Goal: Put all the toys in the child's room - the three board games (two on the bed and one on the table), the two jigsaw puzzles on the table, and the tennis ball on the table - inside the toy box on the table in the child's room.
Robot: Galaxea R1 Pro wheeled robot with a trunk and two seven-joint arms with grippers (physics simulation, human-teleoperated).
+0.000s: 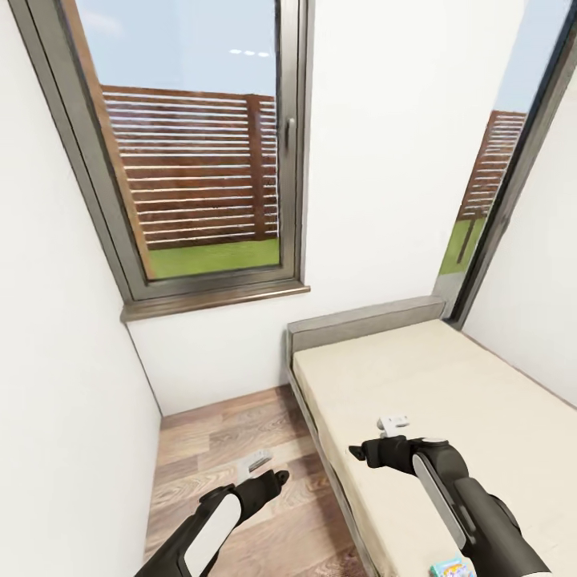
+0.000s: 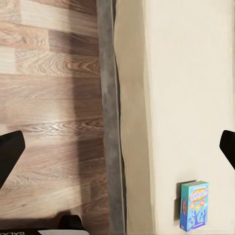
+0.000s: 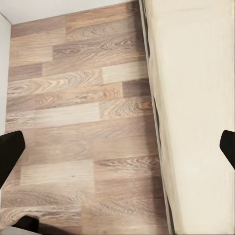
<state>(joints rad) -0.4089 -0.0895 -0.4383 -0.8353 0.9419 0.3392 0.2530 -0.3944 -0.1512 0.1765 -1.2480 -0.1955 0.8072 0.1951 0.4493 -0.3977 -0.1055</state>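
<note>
In the child's room, the robot stands at the bed [image 1: 449, 385] with both arms raised and nothing in either claw: the left gripper [image 2: 117, 147] hangs released over the seam between the wood-plank floor [image 1: 232, 449] and the mattress, its dark fingertips [image 2: 10, 152] spread to the edges of its wrist view, and the right gripper [image 3: 117, 147] is likewise spread wide and empty above the floor beside the bed's grey frame [image 3: 156, 127]. One board game [image 2: 194, 205], a green-edged box with a colourful picture, lies flat on the mattress close to the near side edge (in the head view it peeks in at the bottom [image 1: 453, 568], under the right forearm). By this evidence, at least this game is yet to be collected; the toy box, table and other toys are out of frame, so overall progress cannot be judged. Room to move is tight: a white wall [image 1: 56, 361] hems the floor strip on the left, a windowed wall [image 1: 361, 160] closes it ahead, and the bed fills the right.
</note>
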